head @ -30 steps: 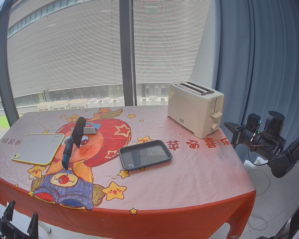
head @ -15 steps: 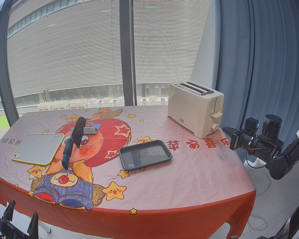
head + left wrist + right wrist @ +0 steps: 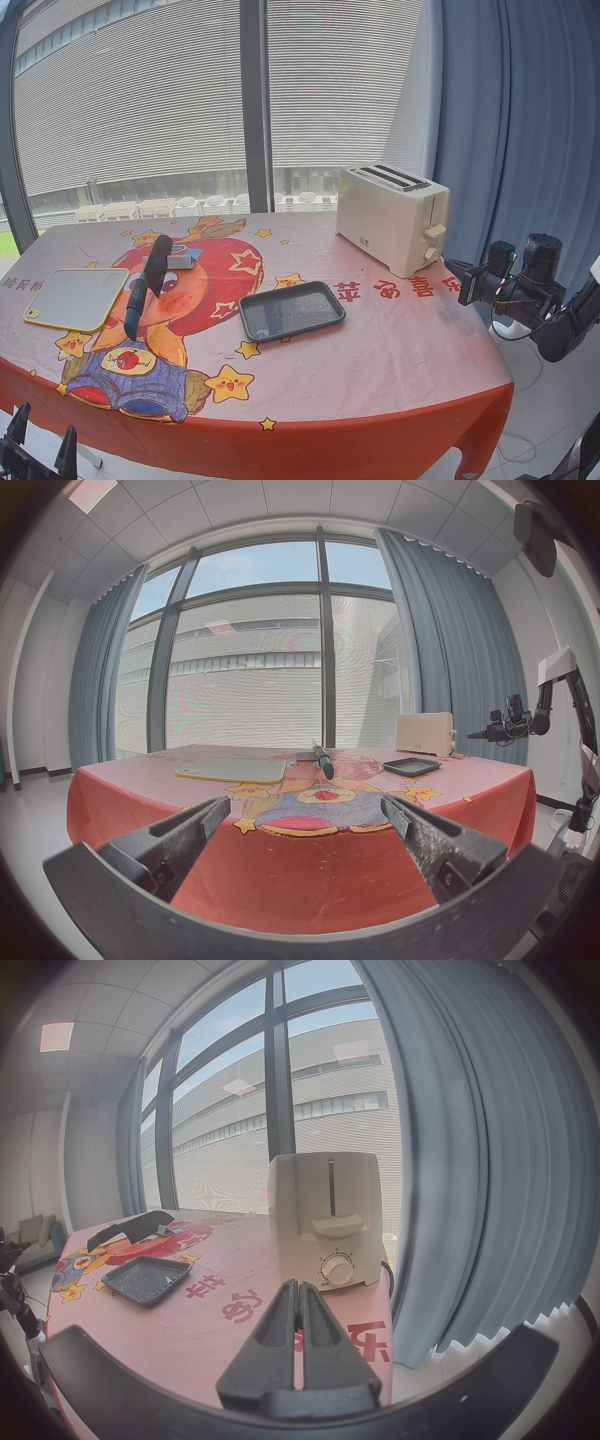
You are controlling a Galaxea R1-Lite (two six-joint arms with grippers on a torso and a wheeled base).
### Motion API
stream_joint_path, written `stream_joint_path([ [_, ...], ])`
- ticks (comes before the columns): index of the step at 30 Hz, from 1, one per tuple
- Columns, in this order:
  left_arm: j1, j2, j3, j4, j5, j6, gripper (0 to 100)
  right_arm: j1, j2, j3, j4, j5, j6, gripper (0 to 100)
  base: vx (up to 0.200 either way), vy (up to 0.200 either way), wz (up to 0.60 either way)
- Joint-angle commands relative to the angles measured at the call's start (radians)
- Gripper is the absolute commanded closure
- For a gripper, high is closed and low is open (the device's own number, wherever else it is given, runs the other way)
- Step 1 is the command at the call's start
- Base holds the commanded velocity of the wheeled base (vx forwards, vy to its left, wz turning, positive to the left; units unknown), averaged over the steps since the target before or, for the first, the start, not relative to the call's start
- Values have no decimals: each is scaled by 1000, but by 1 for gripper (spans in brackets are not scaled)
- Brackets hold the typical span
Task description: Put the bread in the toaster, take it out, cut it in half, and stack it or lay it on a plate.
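Toaster [image 3: 392,219]: cream, 2 slots on top, upright at the far right of the surface [image 3: 375,362]. Its control end faces my right jaws, with the lever [image 3: 337,1225] above the dial [image 3: 338,1270].

Right jaws: pressed together, holding nothing. They hang off the right edge of the surface, level with the toaster's control end and pointing at it, near but apart from it.

Left jaws: spread wide, holding nothing, low in front of the near left corner of the surface.

Plate [image 3: 294,309]: a dark grey rectangular tray, flat near the middle of the surface and well apart from the toaster.

Knife [image 3: 145,281]: blue handle toward me, dark blade propped on a small grey block [image 3: 175,261], just beside the cutting board [image 3: 76,299] at the left.
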Motion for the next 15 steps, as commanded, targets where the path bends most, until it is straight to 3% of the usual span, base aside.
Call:
stream_joint_path([
  [1, 0, -12, 18, 0, 0, 0, 0, 2, 13, 0, 0, 0, 0, 100, 0, 0, 0],
  [15, 0, -13, 18, 0, 0, 0, 0, 2, 25, -13, 0, -25, 3, 100, 0, 0, 0],
])
